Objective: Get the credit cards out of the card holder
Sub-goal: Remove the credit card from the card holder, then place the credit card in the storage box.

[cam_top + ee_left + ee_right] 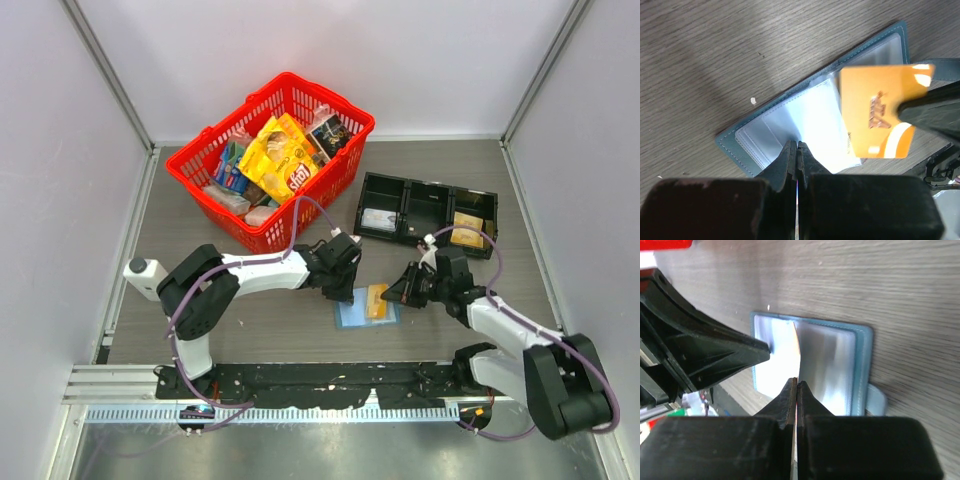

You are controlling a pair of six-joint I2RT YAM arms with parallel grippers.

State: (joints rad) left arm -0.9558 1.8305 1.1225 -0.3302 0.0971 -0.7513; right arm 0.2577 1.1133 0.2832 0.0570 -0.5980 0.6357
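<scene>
One blue two-panel wallet [352, 314], open on counter [250, 320]. Two tan-gold cards [877, 112]: one pinched in right fingers [789, 396], the other card [466, 230] in black three-compartment tray [428, 208]. Left fingers [788, 156] closed, tips on wallet.

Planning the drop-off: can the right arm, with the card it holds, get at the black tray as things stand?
Probably yes. The right tool is shut on a credit card over the card holder, and the black tray lies just beyond it with nothing on the table between them.

card holder [350, 316] lies open | credit card [377, 300] over it
</scene>
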